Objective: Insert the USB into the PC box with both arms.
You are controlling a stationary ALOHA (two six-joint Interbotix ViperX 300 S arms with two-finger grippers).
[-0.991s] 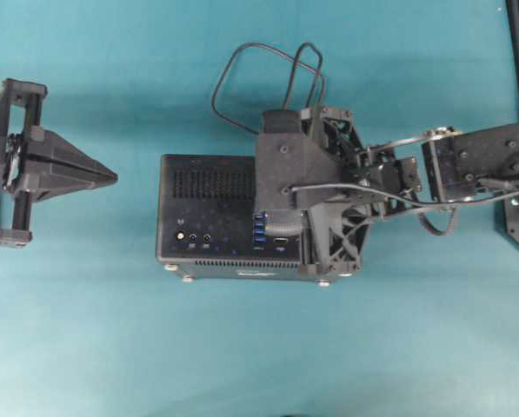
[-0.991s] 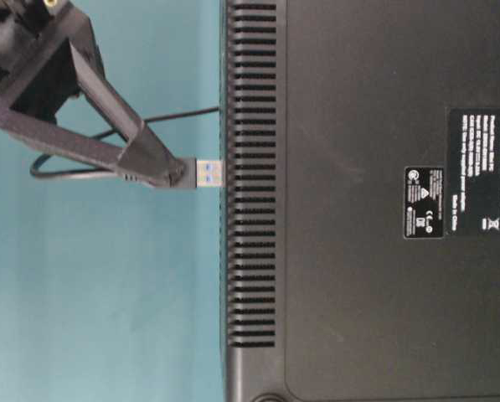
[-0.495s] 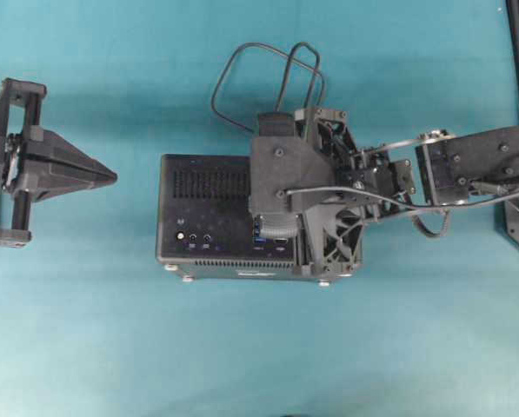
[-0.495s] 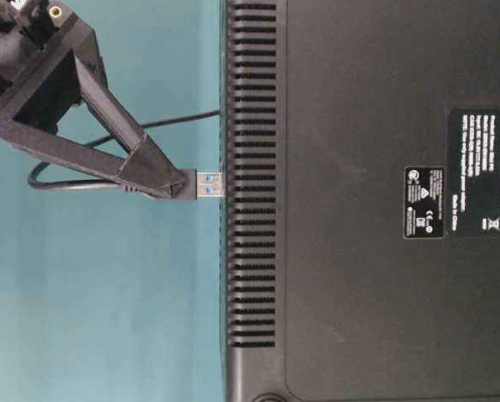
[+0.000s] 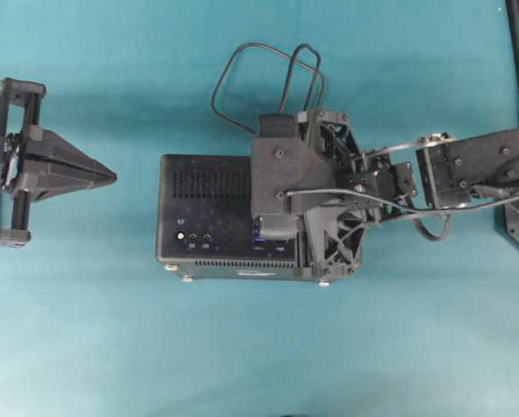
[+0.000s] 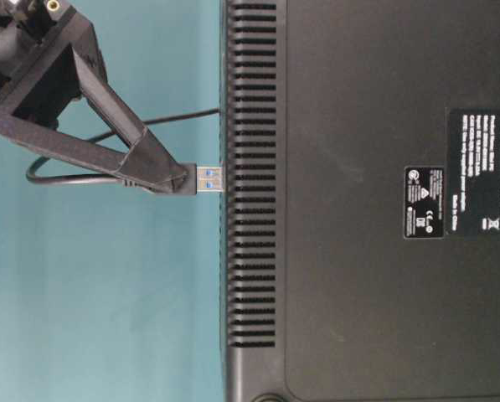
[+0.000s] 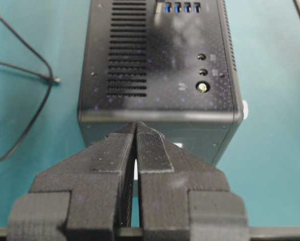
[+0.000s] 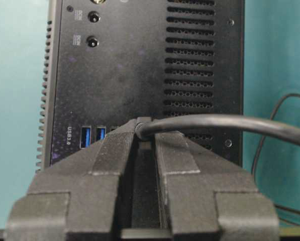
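Black and flat on the teal table lies the PC box, and above its blue ports the right claw is clamped on the USB plug, whose tip touches the box wall, while the left claw waits pressed together, well apart.

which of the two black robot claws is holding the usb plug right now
The right claw, above the black PC box, grips the black USB plug. The left claw is shut, empty, away from the box.
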